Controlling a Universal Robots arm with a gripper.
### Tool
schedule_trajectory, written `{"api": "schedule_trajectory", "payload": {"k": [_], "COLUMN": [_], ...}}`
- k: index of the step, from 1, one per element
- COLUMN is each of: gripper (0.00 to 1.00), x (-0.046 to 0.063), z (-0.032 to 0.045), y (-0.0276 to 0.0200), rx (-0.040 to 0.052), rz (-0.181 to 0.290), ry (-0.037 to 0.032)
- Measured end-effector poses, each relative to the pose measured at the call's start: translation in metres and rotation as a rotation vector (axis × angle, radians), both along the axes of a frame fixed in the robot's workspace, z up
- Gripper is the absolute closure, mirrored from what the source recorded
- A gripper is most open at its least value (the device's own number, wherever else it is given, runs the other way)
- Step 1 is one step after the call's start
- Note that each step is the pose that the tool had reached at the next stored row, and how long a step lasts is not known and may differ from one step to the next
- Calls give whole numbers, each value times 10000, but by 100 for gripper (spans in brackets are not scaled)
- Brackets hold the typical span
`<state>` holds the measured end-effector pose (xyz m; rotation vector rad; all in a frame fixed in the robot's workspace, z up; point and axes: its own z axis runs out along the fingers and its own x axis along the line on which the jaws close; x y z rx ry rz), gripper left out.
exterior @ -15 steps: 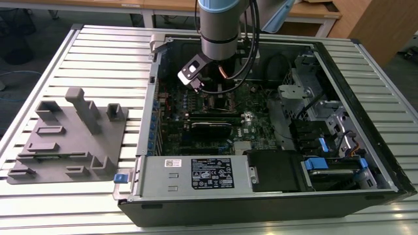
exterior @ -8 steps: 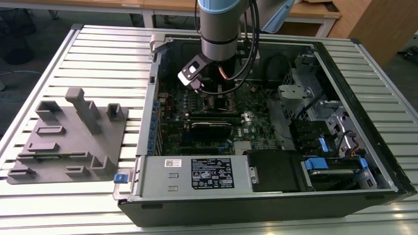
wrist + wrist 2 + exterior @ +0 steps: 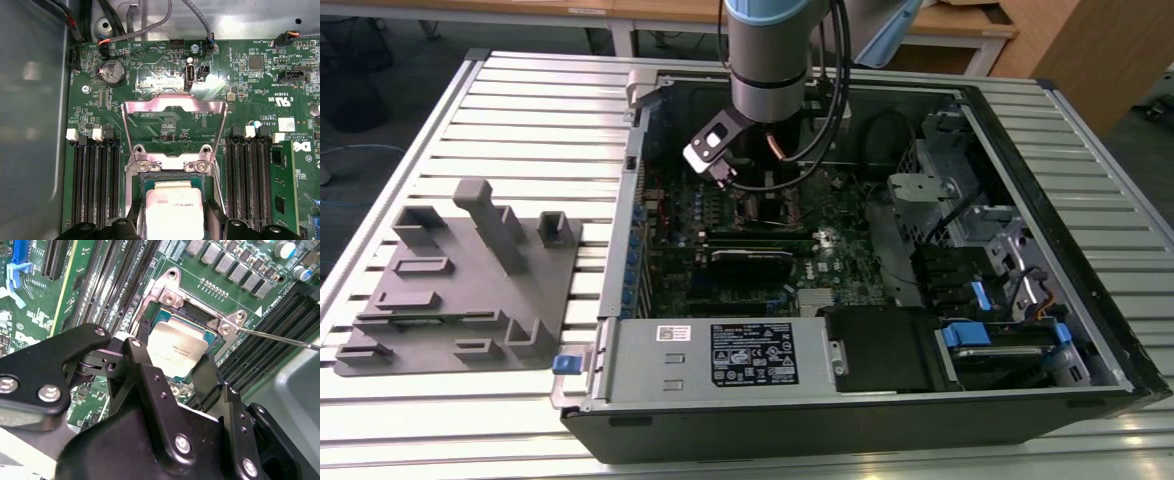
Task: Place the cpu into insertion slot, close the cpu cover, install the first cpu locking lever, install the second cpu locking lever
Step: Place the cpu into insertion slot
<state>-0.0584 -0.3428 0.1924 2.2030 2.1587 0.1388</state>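
Table (image 3: 520, 100) of silvery slats (wooden desks (image 3: 961, 22) behind), cpu (image 3: 172, 210) in insertion slot (image 3: 172, 177)

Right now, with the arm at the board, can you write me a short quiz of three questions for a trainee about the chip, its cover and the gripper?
1. True or false: the metal cover stands open, off the chip.
2. Where does the chip lie? A: in the socket. B: on the grey tray outside the case. C: across the long memory slots.
3. Fill in: the gripper is nearest to the ___.

Key: 1 true; 2 A; 3 chip.
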Motion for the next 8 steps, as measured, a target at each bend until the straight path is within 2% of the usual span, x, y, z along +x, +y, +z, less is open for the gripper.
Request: {"api": "schedule_trajectory", "payload": {"k": [8], "gripper": [39], "x": [-1], "z": [7], "y": [10], "rx": [-3], "rz": [-2], "ry": [2]}}
